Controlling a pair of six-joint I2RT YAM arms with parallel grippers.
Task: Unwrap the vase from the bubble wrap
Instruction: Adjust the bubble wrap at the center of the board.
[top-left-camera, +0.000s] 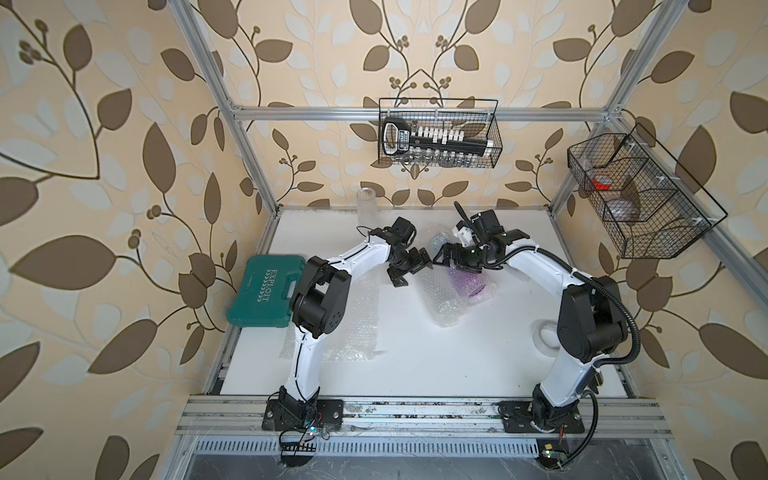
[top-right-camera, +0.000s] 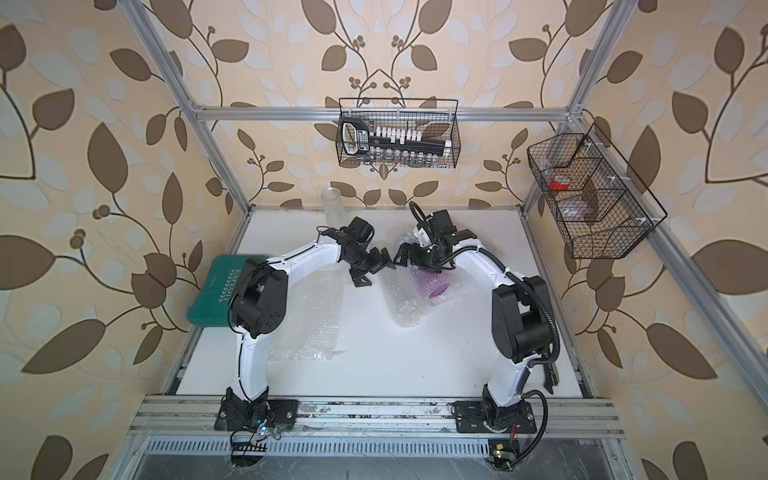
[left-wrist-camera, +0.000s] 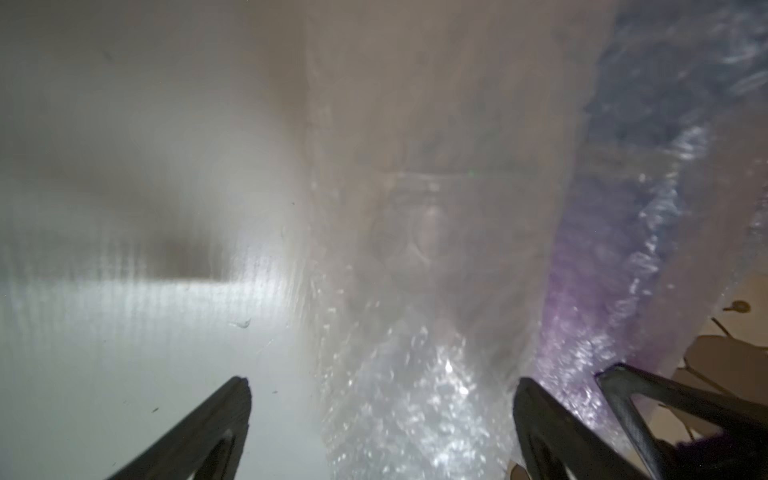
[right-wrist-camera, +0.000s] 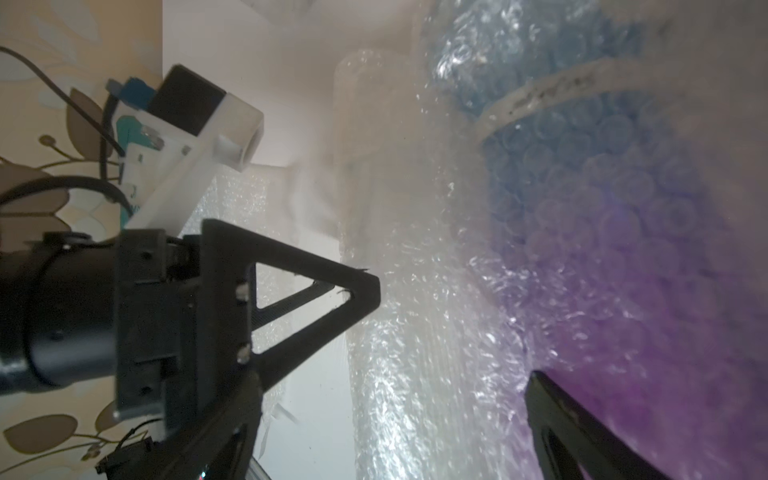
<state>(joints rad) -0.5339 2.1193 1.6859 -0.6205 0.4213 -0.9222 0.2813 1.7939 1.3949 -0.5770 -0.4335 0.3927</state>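
The vase (top-left-camera: 468, 283) is purple and bluish and lies on its side on the white table, inside a crinkly roll of bubble wrap (top-left-camera: 444, 307); both top views show it (top-right-camera: 434, 286). My left gripper (top-left-camera: 411, 272) is open just left of the roll's far end. Opposite it, almost tip to tip, my right gripper (top-left-camera: 446, 261) is open over the same end. In the left wrist view the left gripper (left-wrist-camera: 382, 415) has bubble wrap (left-wrist-camera: 415, 395) ahead between its spread fingers. In the right wrist view the right gripper (right-wrist-camera: 390, 424) straddles the bubble wrap (right-wrist-camera: 415, 353), and the vase (right-wrist-camera: 623, 270) shows through it.
A second, flat sheet of bubble wrap (top-left-camera: 353, 328) lies by the left arm. A clear glass cylinder (top-left-camera: 366, 205) stands at the back edge. A tape roll (top-left-camera: 547, 334) sits by the right arm, and a green tool case (top-left-camera: 266, 291) at the table's left edge. Wire baskets (top-left-camera: 440, 133) hang on the walls.
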